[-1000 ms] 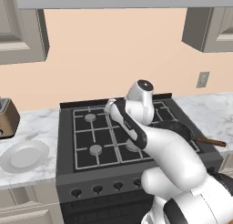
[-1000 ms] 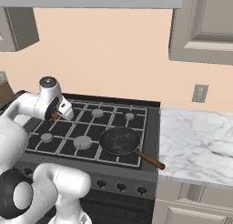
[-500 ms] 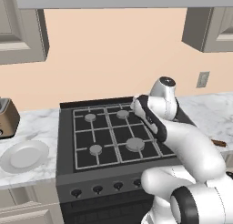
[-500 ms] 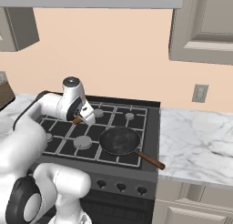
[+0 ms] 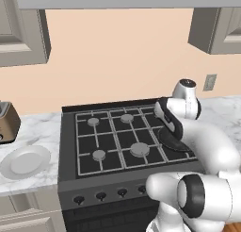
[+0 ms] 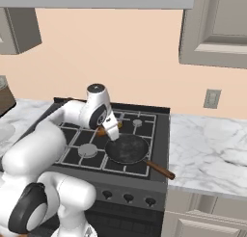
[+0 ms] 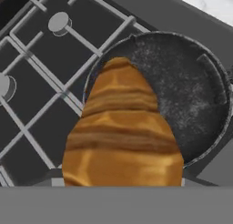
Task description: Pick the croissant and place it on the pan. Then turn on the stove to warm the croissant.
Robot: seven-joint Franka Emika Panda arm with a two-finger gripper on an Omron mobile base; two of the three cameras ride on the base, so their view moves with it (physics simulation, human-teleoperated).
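Golden croissant (image 7: pixel 122 136) above pan (image 7: pixel 191 95)

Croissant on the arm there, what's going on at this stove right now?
The white arm's gripper holds the croissant in the air above the stove. In the hand view the pastry hangs partly over the near edge of the dark pan, which sits on the stove's front right part with its brown handle pointing toward the marble counter. The croissant is not yet set down. A white plate lies on the counter left of the stove.
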